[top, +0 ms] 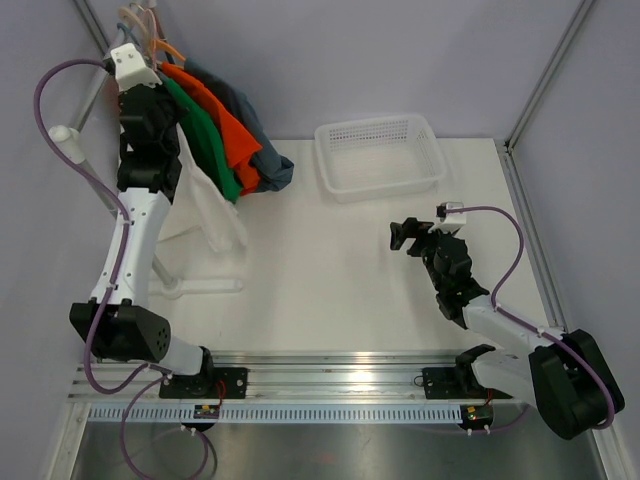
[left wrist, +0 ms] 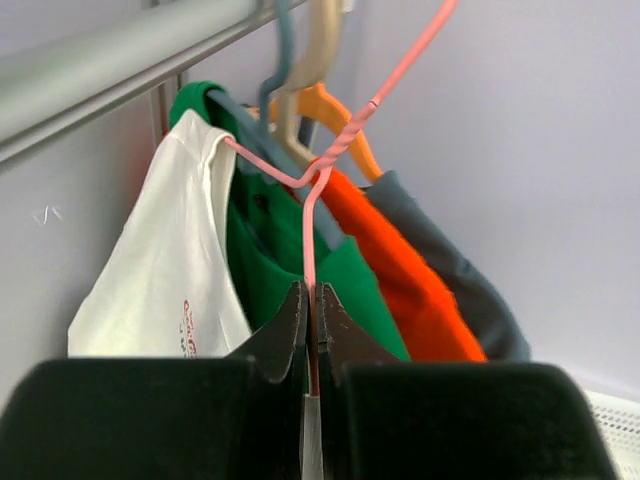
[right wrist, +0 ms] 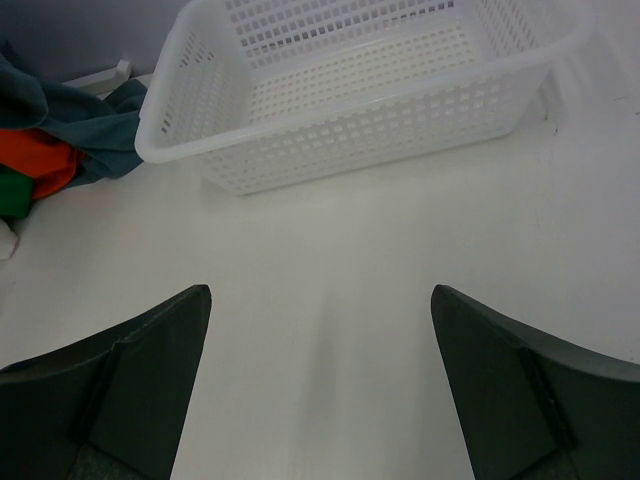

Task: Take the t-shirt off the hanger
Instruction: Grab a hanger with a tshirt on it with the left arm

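Only my left wrist view shows it: my left pincer (left wrist: 311, 298) is clenched on the pink hanger (left wrist: 345, 140) wire, with the white t-shirt (left wrist: 165, 260) draped on it, leftmost under the rail (left wrist: 120, 60). From above, my left arm (top: 135, 225) stretches up to the clothes. My right pincer (right wrist: 320, 300) hangs spread over the worktop (right wrist: 330, 250), near the basket (right wrist: 300, 160).

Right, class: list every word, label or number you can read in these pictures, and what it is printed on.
White t-shirt: a small red print near the hem, too blurred to read.
No other text, number or sign can be read in any view.
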You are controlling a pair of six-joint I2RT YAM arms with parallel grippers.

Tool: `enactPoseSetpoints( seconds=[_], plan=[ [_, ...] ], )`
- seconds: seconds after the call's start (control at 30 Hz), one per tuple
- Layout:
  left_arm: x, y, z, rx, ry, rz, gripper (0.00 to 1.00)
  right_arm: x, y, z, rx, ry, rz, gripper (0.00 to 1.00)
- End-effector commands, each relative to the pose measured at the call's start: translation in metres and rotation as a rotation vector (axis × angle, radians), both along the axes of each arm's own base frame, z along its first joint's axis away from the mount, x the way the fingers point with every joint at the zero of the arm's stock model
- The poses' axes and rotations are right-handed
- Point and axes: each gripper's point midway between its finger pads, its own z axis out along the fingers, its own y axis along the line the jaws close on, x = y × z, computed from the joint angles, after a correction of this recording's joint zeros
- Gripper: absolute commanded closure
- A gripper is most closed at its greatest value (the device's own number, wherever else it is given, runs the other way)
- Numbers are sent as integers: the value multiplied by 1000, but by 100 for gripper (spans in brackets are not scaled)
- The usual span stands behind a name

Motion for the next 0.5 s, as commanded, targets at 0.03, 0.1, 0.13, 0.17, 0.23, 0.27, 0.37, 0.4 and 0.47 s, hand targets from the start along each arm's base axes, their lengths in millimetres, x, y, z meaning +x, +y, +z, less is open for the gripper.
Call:
enactPoseSetpoints(
  seconds=[0.03, 0.1, 0.13, 0.17, 0.23, 0.27, 0.37, 0.4, 0.47],
  plan=[
    [-38, -7, 82, 80, -211, 41, 100, 6, 9, 21, 11, -44, 30, 1],
    [-44, -10, 83, 100, -204, 52, 100, 6, 9, 21, 11, -46, 31, 1],
    [-45, -11, 78, 111, -195, 62, 100, 6, 9, 21, 11, -46, 31, 1],
    [-48, -14, 77, 128, -191, 62, 100, 6, 9, 21, 11, -46, 31, 1],
    [-58, -15, 78, 132, -200, 74, 100, 6, 10, 20, 12, -42, 37, 1],
    [-59, -18, 71, 139, -184, 68, 100, 6, 11, 20, 12, -42, 39, 1],
    [-73, -20, 64, 133, -160, 74, 100, 6, 14, 20, 11, -39, 56, 1],
    [-78, -18, 59, 127, -134, 90, 100, 7, 15, 21, 12, -41, 62, 0],
    [-91, -19, 61, 112, -144, 83, 100, 6, 21, 20, 12, -39, 92, 1]
  ],
)
